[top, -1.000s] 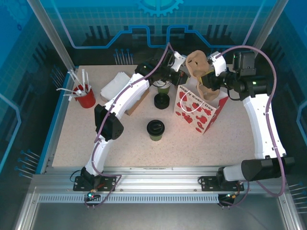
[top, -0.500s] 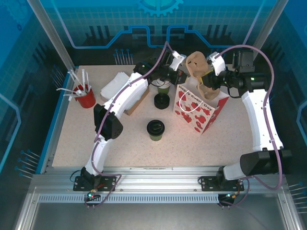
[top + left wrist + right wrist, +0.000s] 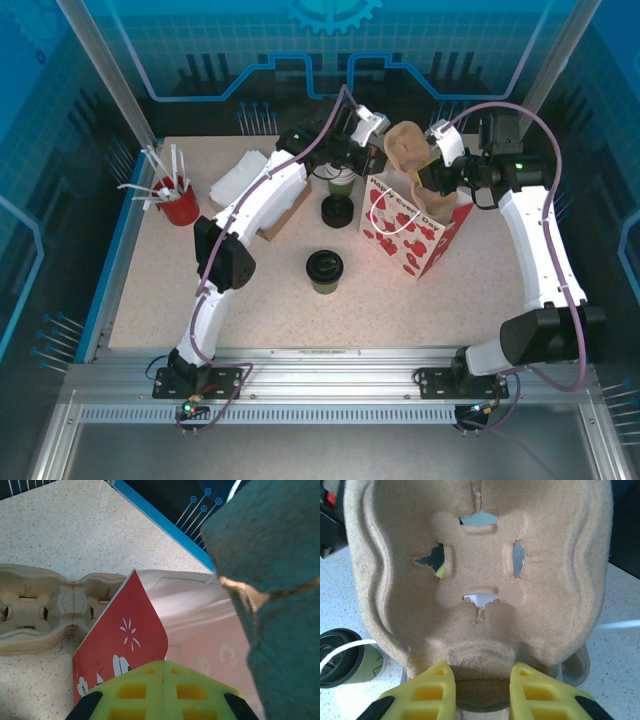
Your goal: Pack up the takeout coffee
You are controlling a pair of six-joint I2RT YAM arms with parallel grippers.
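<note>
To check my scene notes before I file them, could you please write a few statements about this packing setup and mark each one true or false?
1. The right gripper holds a brown pulp cup carrier at the open top of the gift bag. True.
2. The takeout coffee is already inside the gift bag. False: it stands lidded on the table, in front of the bag and to its left.
3. The left gripper pinches the gift bag's rim. True.
4. The red cup of stirrers lies tipped over. False: it stands upright near the table's left edge.
</note>
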